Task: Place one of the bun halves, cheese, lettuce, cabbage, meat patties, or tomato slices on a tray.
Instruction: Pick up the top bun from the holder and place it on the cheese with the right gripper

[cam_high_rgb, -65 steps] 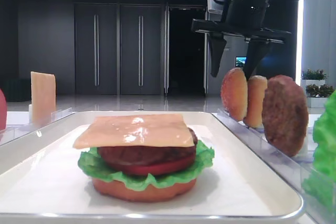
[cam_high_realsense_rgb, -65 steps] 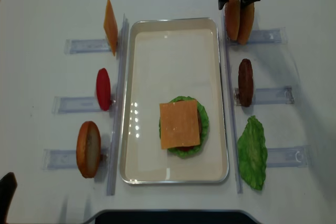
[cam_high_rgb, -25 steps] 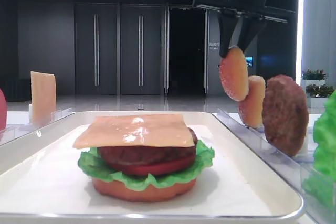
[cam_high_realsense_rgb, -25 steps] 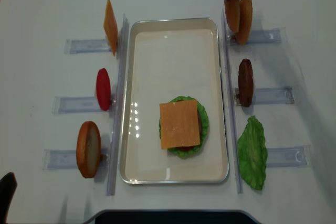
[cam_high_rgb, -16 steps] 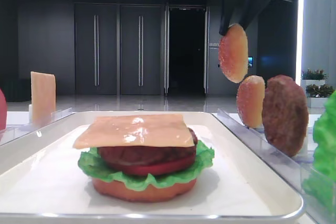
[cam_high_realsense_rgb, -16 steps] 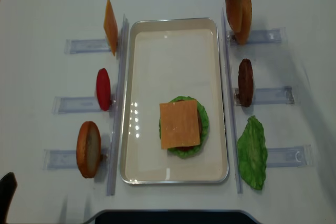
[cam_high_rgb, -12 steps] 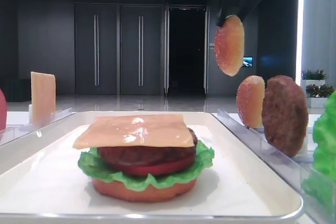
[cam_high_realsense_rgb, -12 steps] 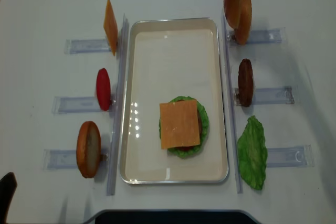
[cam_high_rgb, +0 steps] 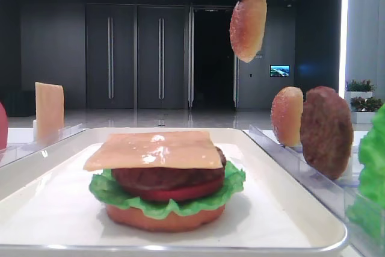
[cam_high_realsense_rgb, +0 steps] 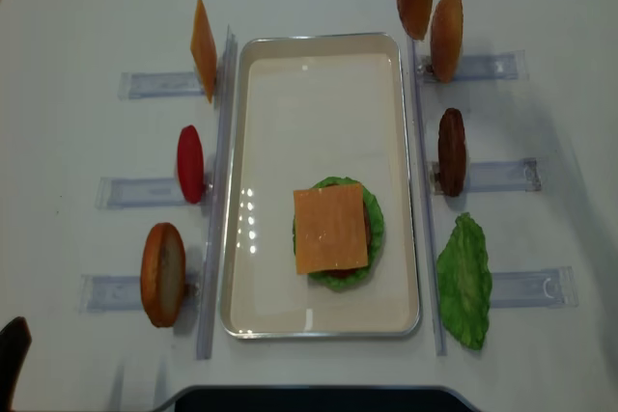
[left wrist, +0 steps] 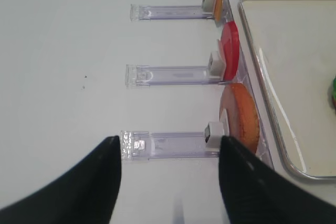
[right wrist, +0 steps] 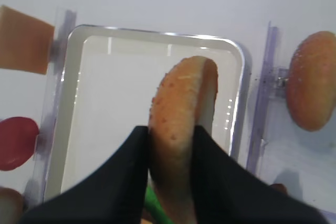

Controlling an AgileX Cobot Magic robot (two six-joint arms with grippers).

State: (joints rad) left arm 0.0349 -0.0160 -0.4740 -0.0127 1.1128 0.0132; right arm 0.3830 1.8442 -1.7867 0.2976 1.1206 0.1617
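The right gripper [right wrist: 170, 145] clenches the sesame bun top [right wrist: 181, 114] off the far right corner of the white tray [cam_high_realsense_rgb: 253, 190] on a white table [cam_high_realsense_rgb: 87, 26]; dark double doors [cam_high_rgb: 135, 55] stand behind.

The left gripper [left wrist: 170, 177] stands released.

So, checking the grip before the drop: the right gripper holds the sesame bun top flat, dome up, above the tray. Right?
Not quite. The right gripper holds the sesame bun top on edge, not flat, as the right wrist view shows. It doesn't hang above the tray yet, either.

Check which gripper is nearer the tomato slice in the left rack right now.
Left. The left gripper hangs open by the left racks, short of the tomato slice. The right gripper holds the sesame bun top off the tray's far right corner.
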